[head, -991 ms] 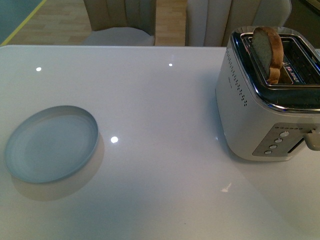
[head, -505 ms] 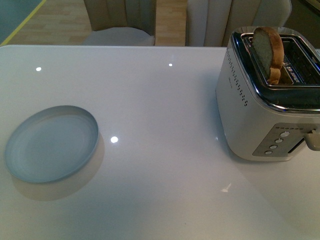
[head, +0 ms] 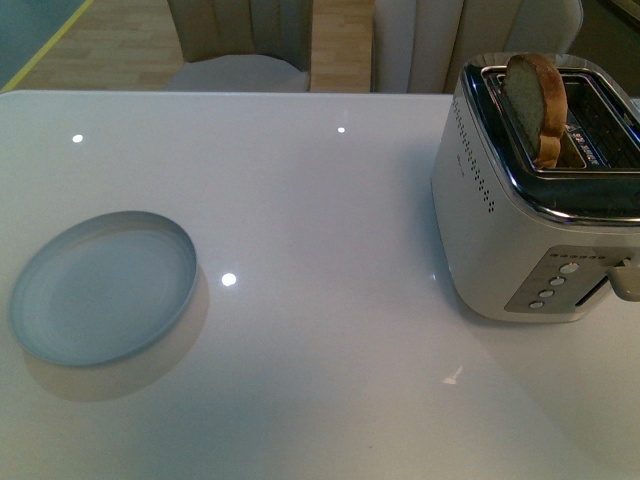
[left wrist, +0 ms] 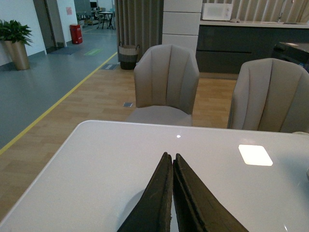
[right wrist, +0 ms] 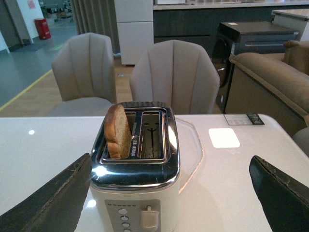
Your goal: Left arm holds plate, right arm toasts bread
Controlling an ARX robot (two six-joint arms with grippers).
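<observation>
— Anything changed in the last second?
— No. My left gripper (left wrist: 172, 162) is closed on nothing, my right gripper (right wrist: 174, 193) wide open before the toaster (head: 535, 215). The plate (head: 100, 288) lies untouched; the bread (head: 535, 95) stands up in its slot.
— So I judge reaching comes next.

White toaster (head: 520, 215), two chairs (left wrist: 166, 79)

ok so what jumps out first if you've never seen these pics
The bread standing tall out of the slot of the white and chrome toaster, at the right of the white table. Next, the empty pale blue plate lying alone at the table's left. In the wrist views, the right claw is spread wide facing the toaster, while the left claw is shut above the table.
</observation>
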